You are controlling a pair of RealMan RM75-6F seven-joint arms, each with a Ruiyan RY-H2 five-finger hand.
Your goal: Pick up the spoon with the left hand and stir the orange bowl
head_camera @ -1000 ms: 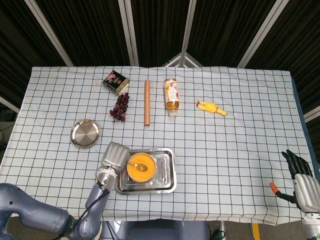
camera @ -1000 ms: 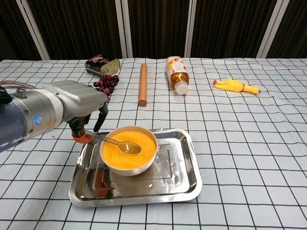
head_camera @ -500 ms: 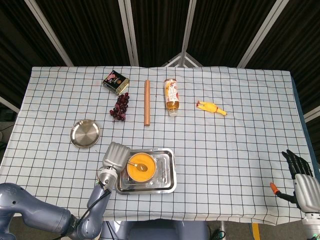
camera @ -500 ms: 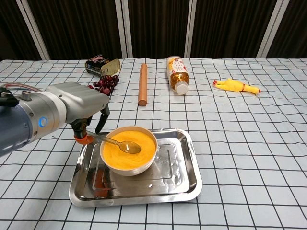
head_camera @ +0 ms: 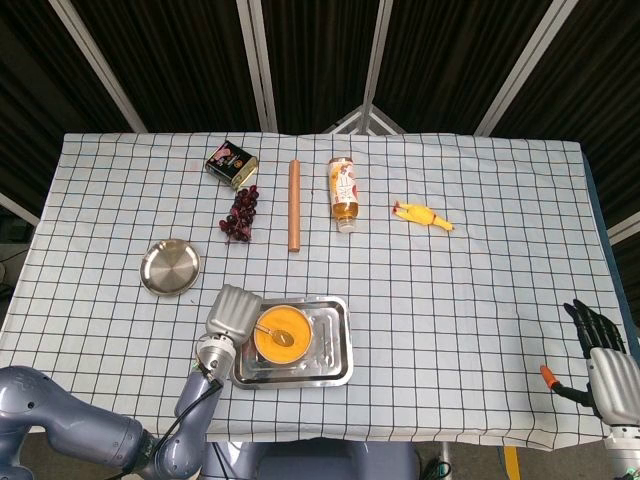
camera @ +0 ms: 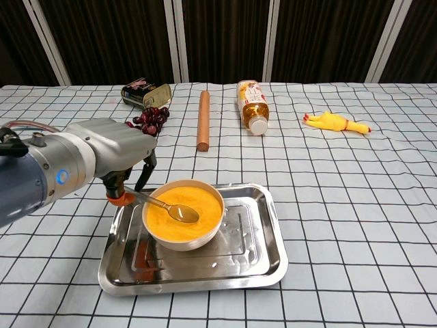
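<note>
An orange bowl [camera: 183, 212] [head_camera: 280, 335] sits in the left part of a steel tray [camera: 259, 253] [head_camera: 335, 350]. A metal spoon [camera: 166, 206] lies with its scoop in the bowl, and its scoop [head_camera: 282, 334] shows in the head view too. My left hand [camera: 113, 147] [head_camera: 230, 315] is just left of the bowl and pinches the spoon's handle end. My right hand [head_camera: 602, 360] hangs off the table's right edge with its fingers spread, holding nothing.
At the back lie a tin [camera: 145, 92], dark grapes [camera: 149, 118], a wooden rolling pin [camera: 203, 119], a bottle [camera: 251, 105] on its side and a yellow rubber chicken [camera: 334, 122]. A small steel plate [head_camera: 170, 267] sits left of the tray.
The left hand has shifted slightly with the spoon, and the scoop has moved a little within the bowl. The right hand has not moved.
</note>
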